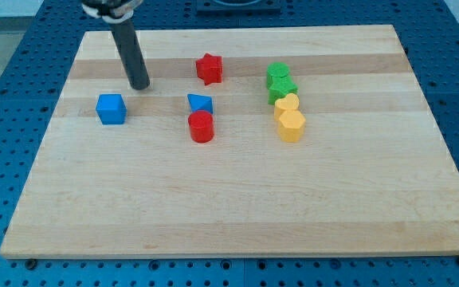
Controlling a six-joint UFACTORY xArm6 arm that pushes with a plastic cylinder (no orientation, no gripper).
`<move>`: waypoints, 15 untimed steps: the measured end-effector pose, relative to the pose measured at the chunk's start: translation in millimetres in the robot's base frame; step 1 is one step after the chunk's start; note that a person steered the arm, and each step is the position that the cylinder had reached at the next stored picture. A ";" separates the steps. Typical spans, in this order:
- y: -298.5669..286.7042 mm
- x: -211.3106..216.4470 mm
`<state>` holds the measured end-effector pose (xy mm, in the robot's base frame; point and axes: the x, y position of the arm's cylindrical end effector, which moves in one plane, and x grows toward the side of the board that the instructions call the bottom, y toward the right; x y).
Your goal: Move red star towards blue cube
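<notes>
A: Camera view, upper left of the frame. My tip [139, 86] down on the wooden board [237, 207], a little up and right of the blue cube [111, 108], not touching.

B: And the red star [209, 68]?

A: Up near the top middle, well apart from the blue cube, with bare wood between. Looks like the job is hardly begun. Still left: get round to the right side of the red star, then push left and a bit down.

B: Anything in the way?

A: Blue triangle block [201, 103] and red round block [202, 126] just below the red star, so a low push could bump both. Green blocks [280, 82] and yellow blocks [289, 117] off to the right, squashed close together, shapes hard to make out.

B: Fingers open or shut?

A: No fingers to open or shut, only a plain rod. Top of the arm cut off by the frame edge.
</notes>
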<state>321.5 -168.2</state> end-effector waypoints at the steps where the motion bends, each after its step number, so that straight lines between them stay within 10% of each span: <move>1: 17.1 -41.3; 5: 151.6 -52.3; 10: 77.2 29.8; 15: 43.7 12.8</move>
<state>334.3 -124.6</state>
